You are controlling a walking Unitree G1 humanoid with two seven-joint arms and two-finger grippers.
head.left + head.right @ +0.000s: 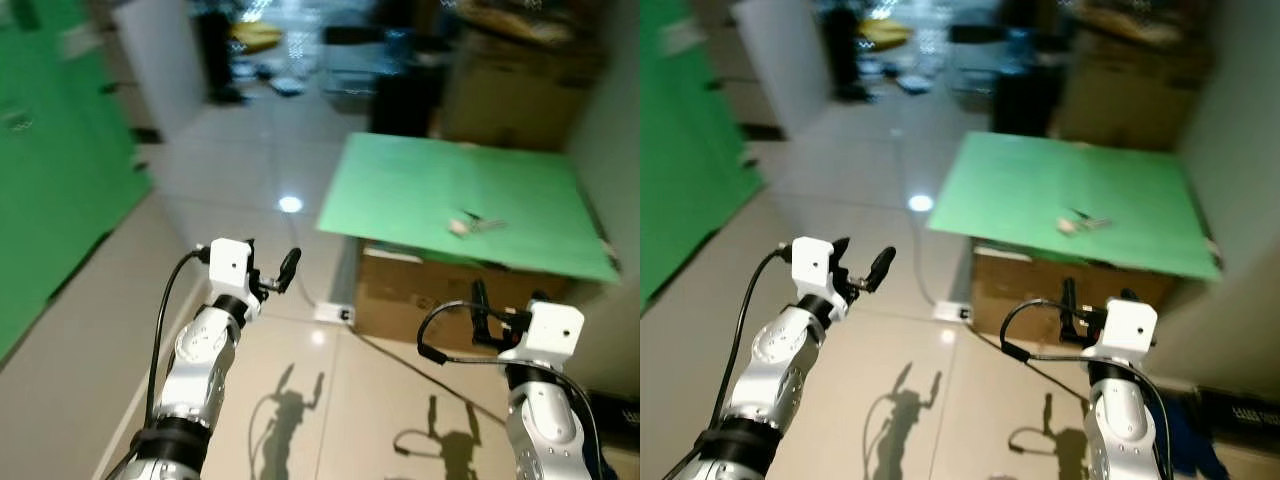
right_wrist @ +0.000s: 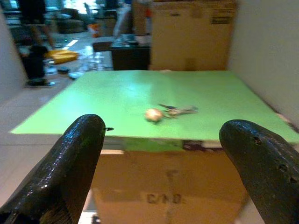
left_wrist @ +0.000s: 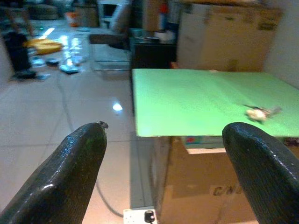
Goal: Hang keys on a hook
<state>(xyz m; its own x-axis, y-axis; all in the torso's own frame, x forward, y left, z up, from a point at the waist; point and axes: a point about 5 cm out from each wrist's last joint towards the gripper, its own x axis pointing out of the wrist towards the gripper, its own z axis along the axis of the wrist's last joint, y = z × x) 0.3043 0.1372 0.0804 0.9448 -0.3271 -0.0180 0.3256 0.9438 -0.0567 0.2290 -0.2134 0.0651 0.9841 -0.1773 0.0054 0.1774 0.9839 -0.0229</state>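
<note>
task barely begun. keys (image 2: pixel 170 111) not yet picked up; they lie on the green board (image 1: pixel 420 190) that tops a cardboard box (image 1: pixel 420 295). no hook to be made out from here, so the hanging place is yet to be found. everything remains: approach, grasp, carry, hang.

keys: small bunch with a pale round fob, metal pieces trailing off to one side. they sit toward the board's right half, closer to its near edge than its far edge, but not at the lip. nothing else on the board that i can make out.

my right gripper (image 2: pixel 163 154) is released, both fingers spread wide, nothing between them. it is raised in front of me, short of the box, above and in front of the board's near edge. through the right wrist view the keys fall almost centred between my two fingers (image 2: pixel 70 163), beyond the edge, well apart from the tips. line looks good; reach does not, i judge i must close in first.

my left gripper (image 3: pixel 163 168) is also released and empty, fingers apart, held up off the board's left side, over the tiled floor (image 1: pixel 250 380). from it the keys show far across toward the board's right edge.

head views are smeared, so fine detail of the key ring is uncertain. a cable and socket lie on the floor by the box's near left corner, worth minding when stepping in.
</note>
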